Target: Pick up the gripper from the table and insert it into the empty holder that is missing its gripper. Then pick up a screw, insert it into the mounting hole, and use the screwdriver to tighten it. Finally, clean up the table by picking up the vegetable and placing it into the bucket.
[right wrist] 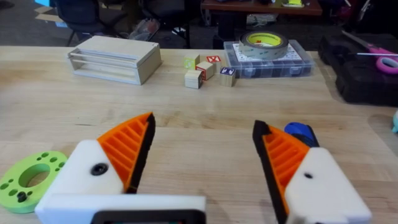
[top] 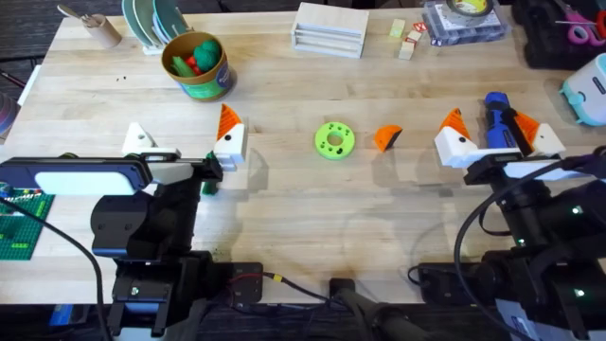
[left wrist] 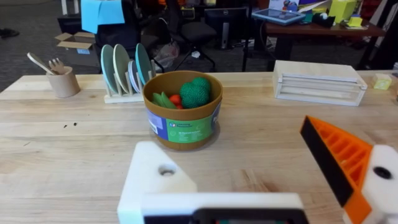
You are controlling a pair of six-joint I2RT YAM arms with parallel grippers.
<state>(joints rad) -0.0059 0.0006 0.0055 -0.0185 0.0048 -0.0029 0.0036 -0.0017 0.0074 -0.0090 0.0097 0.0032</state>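
Note:
The loose orange gripper [top: 386, 137] lies on the table right of a lime-green disc [top: 333, 140]. My left gripper [top: 185, 140] is open. One of its white mounts is the holder [top: 139, 137] [left wrist: 155, 177] with a bare screw hole and no orange tip. The other carries an orange tip [left wrist: 339, 158]. Beyond it stands the bucket [top: 196, 64] [left wrist: 183, 112], holding green and red vegetable pieces. My right gripper [top: 497, 134] [right wrist: 205, 137] is open, both orange pads on. The blue screwdriver [top: 499, 116] [right wrist: 301, 134] lies between its fingers, just past them. I cannot make out a screw.
Along the far edge stand a cup of utensils [top: 95, 26], a plate rack [top: 156, 21], a wooden box [top: 329, 28], small blocks [top: 407, 40], a clear case with tape [top: 462, 21] and a black case [top: 559, 33]. A green brick plate [top: 19, 232] lies near left.

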